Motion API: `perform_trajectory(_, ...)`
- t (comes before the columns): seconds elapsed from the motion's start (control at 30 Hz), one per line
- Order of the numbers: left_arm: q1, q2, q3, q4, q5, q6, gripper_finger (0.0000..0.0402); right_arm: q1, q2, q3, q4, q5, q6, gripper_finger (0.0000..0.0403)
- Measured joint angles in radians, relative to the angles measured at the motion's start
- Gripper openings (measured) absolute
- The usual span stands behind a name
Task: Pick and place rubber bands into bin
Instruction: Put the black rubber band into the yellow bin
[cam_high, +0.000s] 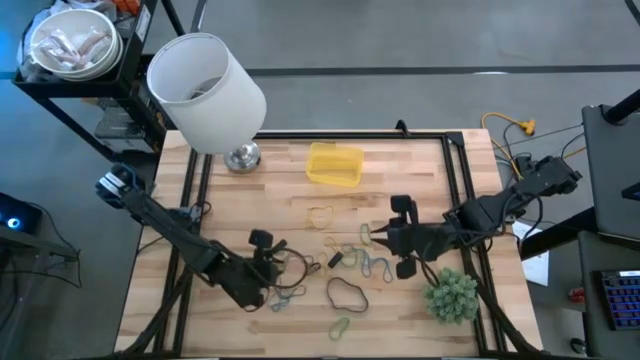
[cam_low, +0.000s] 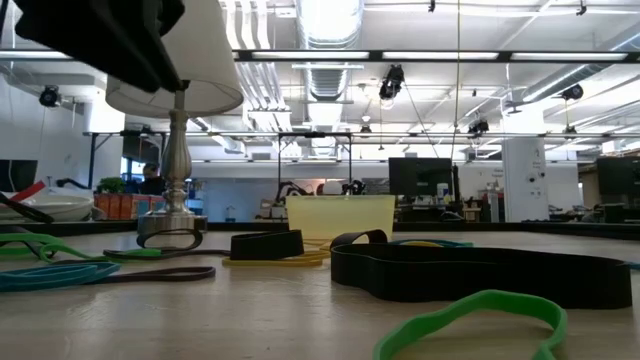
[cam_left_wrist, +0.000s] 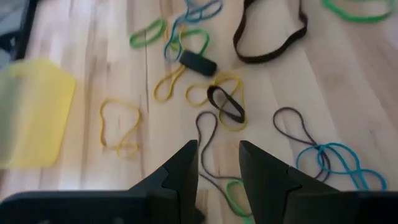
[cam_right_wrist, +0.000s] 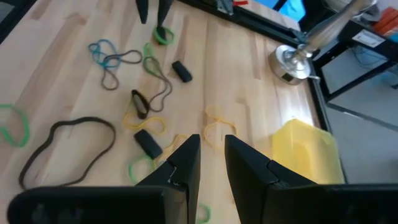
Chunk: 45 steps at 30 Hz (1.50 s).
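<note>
Rubber bands (cam_high: 345, 262) scattered mid-counter (cam_high: 420, 180), yellow bin (cam_high: 334, 163) at the far edge beside a lamp (cam_high: 208, 92), left end effector (cam_left_wrist: 217, 163) and right end effector (cam_right_wrist: 212, 149) both released, empty, above the bands

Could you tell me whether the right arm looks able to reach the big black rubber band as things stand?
Probably yes: the right gripper, jaws apart and empty, hovers near the big black rubber band, with only small loose bands between.
</note>
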Motion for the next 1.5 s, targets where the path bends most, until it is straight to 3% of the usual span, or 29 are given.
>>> perform_trajectory(0.33,-0.035,0.174,0.124,-0.157,-0.004,-0.173,0.0101,0.013,0.0,-0.103,0.079,0.001,0.021,0.0068)
perform_trajectory(0.63,-0.045,0.257,0.181,-0.436,-0.06,-0.494,0.0091,0.016,-0.001,-0.167,0.161,0.039,0.042,0.0068)
perform_trajectory(1.1,-0.022,0.263,0.166,-0.362,-0.053,-0.457,0.009,0.016,-0.002,-0.216,0.264,0.052,0.013,0.0068)
perform_trajectory(1.5,0.082,0.377,0.133,-0.344,-0.067,-0.382,0.009,0.016,-0.002,-0.224,0.263,0.052,0.014,0.0068)
